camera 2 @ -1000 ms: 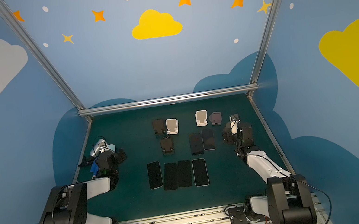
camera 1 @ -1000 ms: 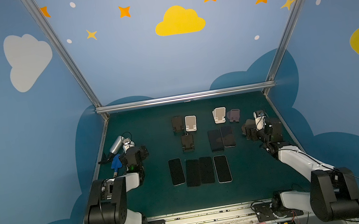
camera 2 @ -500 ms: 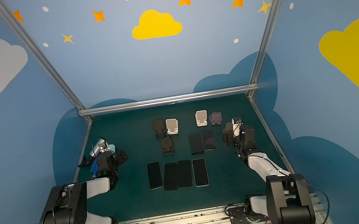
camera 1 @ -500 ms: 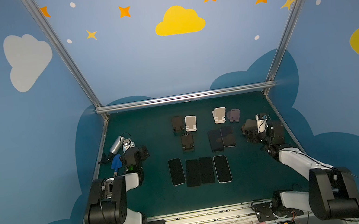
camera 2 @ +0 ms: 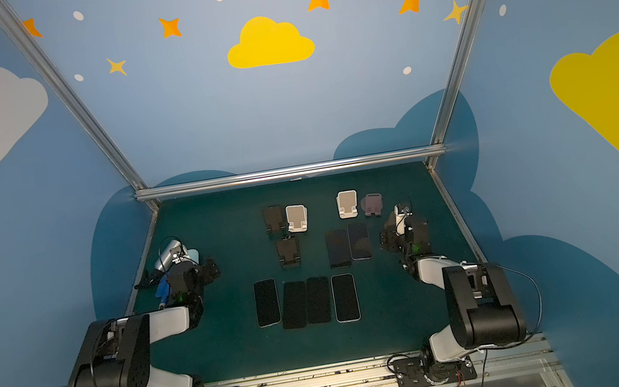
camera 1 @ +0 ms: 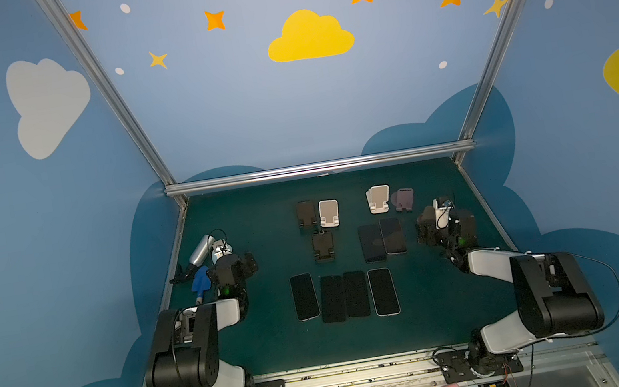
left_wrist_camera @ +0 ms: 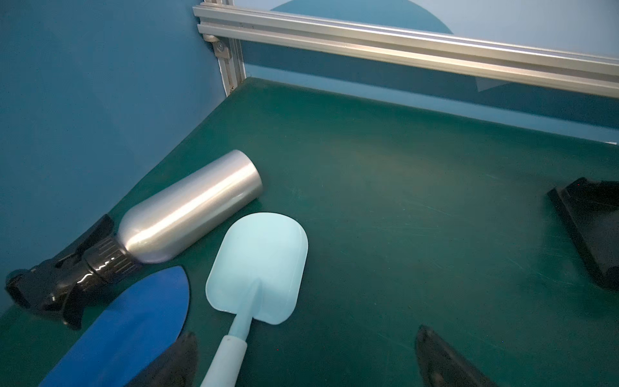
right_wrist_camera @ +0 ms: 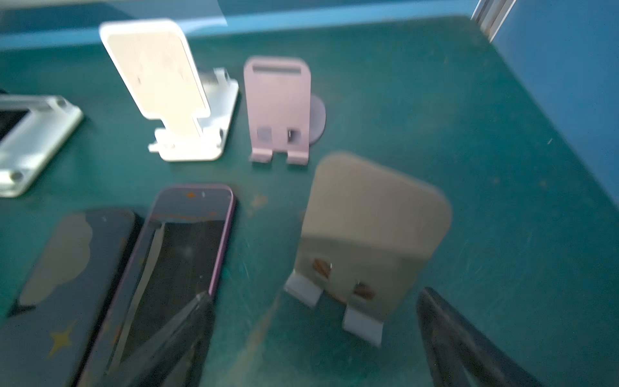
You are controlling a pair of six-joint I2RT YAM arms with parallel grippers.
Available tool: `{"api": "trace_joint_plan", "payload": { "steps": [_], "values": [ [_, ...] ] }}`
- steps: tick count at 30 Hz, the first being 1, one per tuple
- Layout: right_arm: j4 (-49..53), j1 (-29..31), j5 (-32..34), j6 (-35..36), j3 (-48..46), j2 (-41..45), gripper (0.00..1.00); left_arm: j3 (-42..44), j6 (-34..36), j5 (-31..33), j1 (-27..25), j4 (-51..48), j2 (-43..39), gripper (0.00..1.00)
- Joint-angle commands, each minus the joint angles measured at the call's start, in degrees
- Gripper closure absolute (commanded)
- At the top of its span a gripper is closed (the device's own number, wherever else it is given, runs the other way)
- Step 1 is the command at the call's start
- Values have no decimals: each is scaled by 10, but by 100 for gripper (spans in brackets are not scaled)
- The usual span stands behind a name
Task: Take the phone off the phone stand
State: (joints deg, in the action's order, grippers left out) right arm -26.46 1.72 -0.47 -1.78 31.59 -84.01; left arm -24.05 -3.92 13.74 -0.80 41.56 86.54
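The right gripper (right_wrist_camera: 311,335) stands with its jaws spread wide and nothing in them. The two dark fingertips (right_wrist_camera: 194,321) sit either side of a grey phone stand (right_wrist_camera: 371,234), which is upright on the green mat (right_wrist_camera: 485,134) just ahead of them. The right wrist view is blurred, so I can't say whether either tip touches it. The stand's cradle is bare.

The phone (right_wrist_camera: 181,261), purple-edged, lies flat on the mat just beside that grey stand, screen up, next to the gripper's one fingertip. A dark phone (right_wrist_camera: 67,268) lies alongside it, farther from the stand. Beyond the grey stand, toward the back rail, a lilac stand (right_wrist_camera: 278,104) and a white stand (right_wrist_camera: 160,77) are upright, both bare.

In a top view, a row of four phones (camera 1: 355,294) lies flat, nearer the arm bases than the grey stand.

Well apart from the grey stand, across the mat, the left gripper (left_wrist_camera: 308,362) is also spread wide, gripping nothing. A light-blue scoop (left_wrist_camera: 261,268) lies ahead of it, the handle running back between the fingertips, with a dark blue trowel (left_wrist_camera: 134,321) and a silver spray bottle (left_wrist_camera: 191,207) lying beside the scoop.
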Motion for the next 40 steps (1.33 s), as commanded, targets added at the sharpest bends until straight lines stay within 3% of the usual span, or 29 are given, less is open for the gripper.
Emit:
{"api": "trace_joint_plan", "payload": {
  "steps": [1, 40],
  "values": [
    [43, 1, 10, -20, 5, 5, 5, -3, -7, -2, 1, 4, 6, 0],
    [48, 5, 21, -20, 7, 5, 5, 3, -1, -18, 1, 12, 4, 0]
  ]
}}
